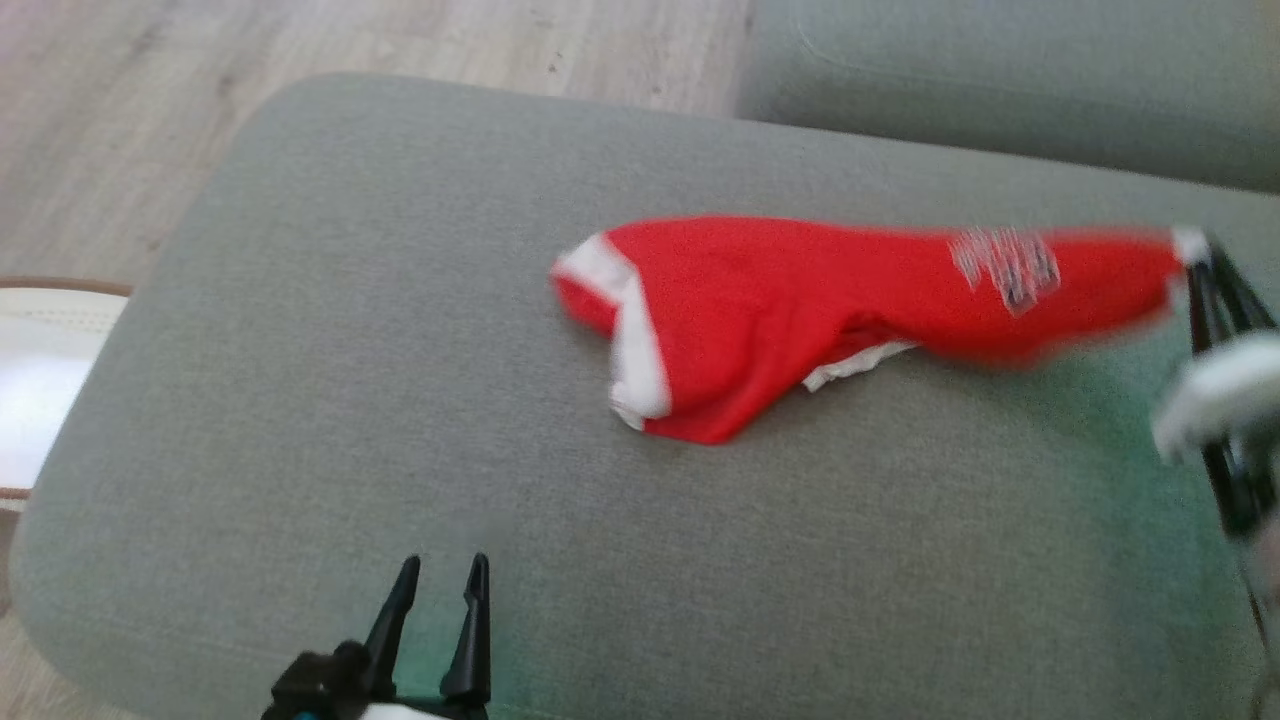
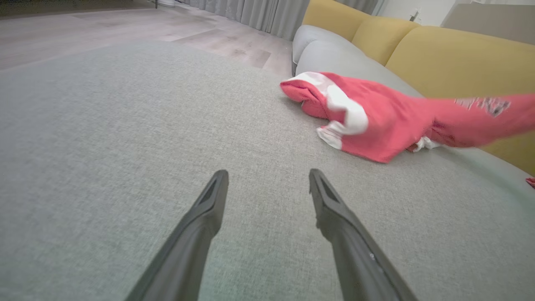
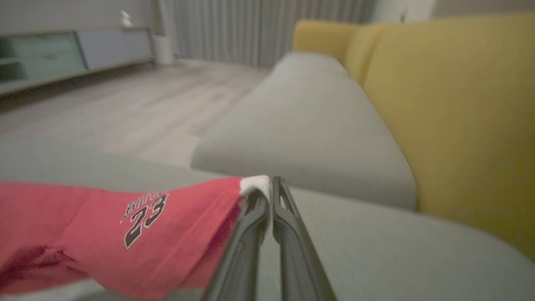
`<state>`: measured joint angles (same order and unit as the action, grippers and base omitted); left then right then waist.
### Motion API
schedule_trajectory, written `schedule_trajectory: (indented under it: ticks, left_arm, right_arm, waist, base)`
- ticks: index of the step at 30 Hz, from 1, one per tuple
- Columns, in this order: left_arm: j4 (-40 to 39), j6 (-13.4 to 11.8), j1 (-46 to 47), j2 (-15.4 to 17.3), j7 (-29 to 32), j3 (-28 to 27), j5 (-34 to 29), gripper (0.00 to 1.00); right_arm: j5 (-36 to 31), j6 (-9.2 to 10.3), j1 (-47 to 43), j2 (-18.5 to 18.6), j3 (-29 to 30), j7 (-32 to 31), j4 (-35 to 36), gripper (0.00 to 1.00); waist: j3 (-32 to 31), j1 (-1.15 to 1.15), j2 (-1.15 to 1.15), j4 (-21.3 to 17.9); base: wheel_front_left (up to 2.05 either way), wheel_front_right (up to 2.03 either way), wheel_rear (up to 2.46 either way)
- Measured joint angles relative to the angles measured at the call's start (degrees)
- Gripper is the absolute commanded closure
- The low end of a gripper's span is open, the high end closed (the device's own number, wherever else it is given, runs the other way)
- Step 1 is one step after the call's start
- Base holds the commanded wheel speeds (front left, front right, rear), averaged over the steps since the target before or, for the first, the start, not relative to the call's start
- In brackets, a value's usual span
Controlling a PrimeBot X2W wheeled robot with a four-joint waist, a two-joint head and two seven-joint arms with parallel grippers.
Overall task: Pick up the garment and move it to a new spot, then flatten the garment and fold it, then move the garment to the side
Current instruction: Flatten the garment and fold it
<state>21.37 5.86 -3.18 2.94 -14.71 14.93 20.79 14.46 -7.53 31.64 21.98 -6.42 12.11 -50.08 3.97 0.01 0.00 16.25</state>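
Red jersey (image 1: pixel 800 310): we see it, numbered 23, on the grey sofa cushion (image 1: pixel 300 350) — one end lifted toward 3 o'clock.
Right gripper (image 1: pixel 1200 260): fingers pressed together, pinching the jersey's white-trimmed corner.
Left gripper (image 1: pixel 445 575): at 7 o'clock — fingers spread over bare cushion.

Number on the red garment (image 3: pixel 62 217)
A dark, white-edged "23" is printed on the red cloth; the small arched line of lettering just above it is too blurred to read.
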Motion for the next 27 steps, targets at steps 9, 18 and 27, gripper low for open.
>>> schedule_trajectory:
  ticks: [9, 18, 27]
  left_arm:
    - [0.16, 0.01, 0.9, 0.01, 0.0, -0.15, -0.12, 0.0]
    - [0.34, 0.02, 0.99, 0.02, 0.0, 1.1, -0.08, 0.0]
    - [0.16, -0.34, 1.69, 0.0, 0.0, 2.43, 1.03, 0.0]
  right_arm:
    - [-3.13, 0.0, -3.53, -4.56, -0.1, 2.03, 4.08, 0.0]
    - [2.38, 0.0, -11.59, -10.48, -27.73, 2.01, 17.26, 0.0]
    - [8.78, 0.0, -6.54, -10.54, -34.28, -3.89, 11.46, 0.0]
  waist:
    - [1.58, 0.0, 0.0, -1.93]
    - [1.67, -0.01, 0.0, 0.31]
    - [3.24, -0.01, 0.0, 5.28]
  base:
    - [0.0, 0.0, 0.0]
    - [0.0, 0.0, 0.0]
    - [0.0, 0.0, 0.0]
